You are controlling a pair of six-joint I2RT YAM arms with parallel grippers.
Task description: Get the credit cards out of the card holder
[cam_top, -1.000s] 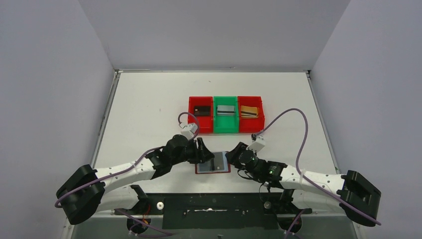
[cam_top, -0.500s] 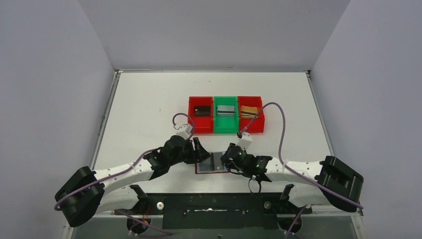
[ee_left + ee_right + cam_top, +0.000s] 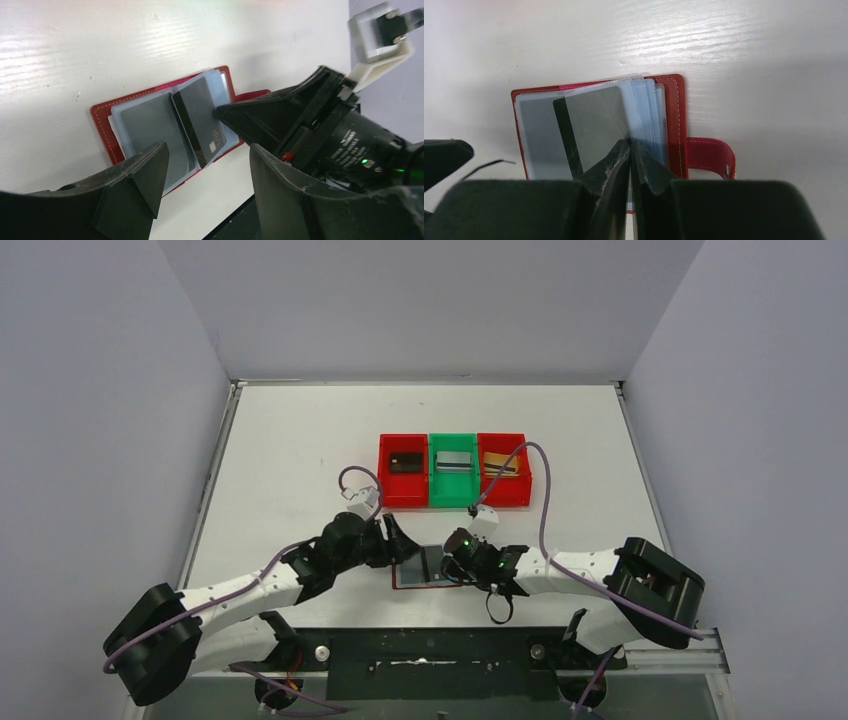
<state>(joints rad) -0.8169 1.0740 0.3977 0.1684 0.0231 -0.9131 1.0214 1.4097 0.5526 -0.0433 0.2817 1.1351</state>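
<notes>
The right gripper (image 3: 630, 145) is pinched tight on the clear sleeve of a black credit card (image 3: 197, 115), which lies mostly inside it with one edge sticking out. The open card holder (image 3: 674, 100) lies flat on the white table (image 3: 300, 460) directly under those fingertips, with its red clasp tab (image 3: 709, 155) off to their right. The left gripper (image 3: 207, 150) hovers just above the holder's other side, its jaws spread and grasping nothing. Beyond both grippers, well apart from them, sit three bins (image 3: 453, 485), each holding cards.

One card holder (image 3: 145, 122); two red bins (image 3: 403, 502); one green bin (image 3: 453, 503); at least four credit cards (image 3: 200, 117); two arms (image 3: 250, 585).
</notes>
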